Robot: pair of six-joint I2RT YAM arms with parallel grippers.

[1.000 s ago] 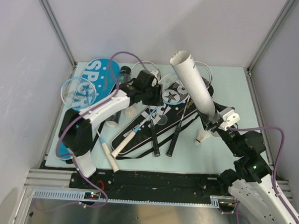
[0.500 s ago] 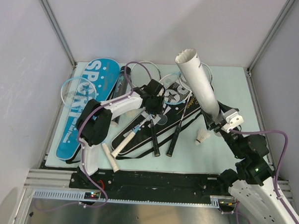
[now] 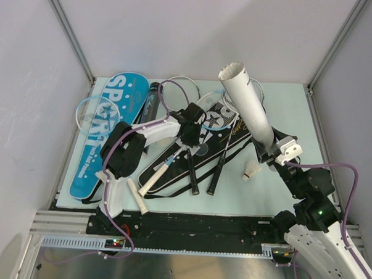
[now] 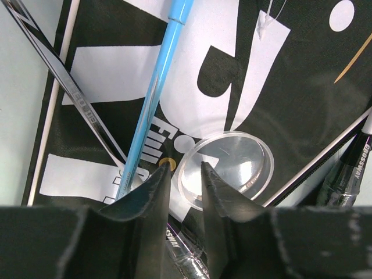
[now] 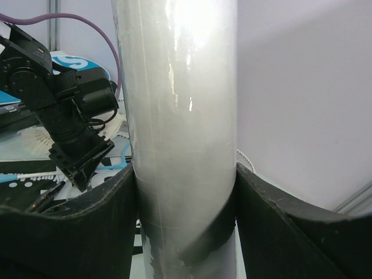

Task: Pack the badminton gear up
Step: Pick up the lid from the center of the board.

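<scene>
The white shuttle tube (image 3: 246, 105) leans mouth-up, clamped near its base in my right claw (image 3: 267, 149). A clear round lid (image 4: 226, 165) lies on the black racket bag (image 4: 290, 87). My left claw (image 4: 181, 174) sits low astride the lid's rim, fingers narrowly parted; I cannot tell whether it grips. A shuttlecock (image 3: 252, 171) lies loose on the worktop (image 3: 292, 107), and rackets (image 3: 215, 178) sprawl across the black bag beside the blue bag (image 3: 103, 136). I judge almost nothing is packed yet.
</scene>
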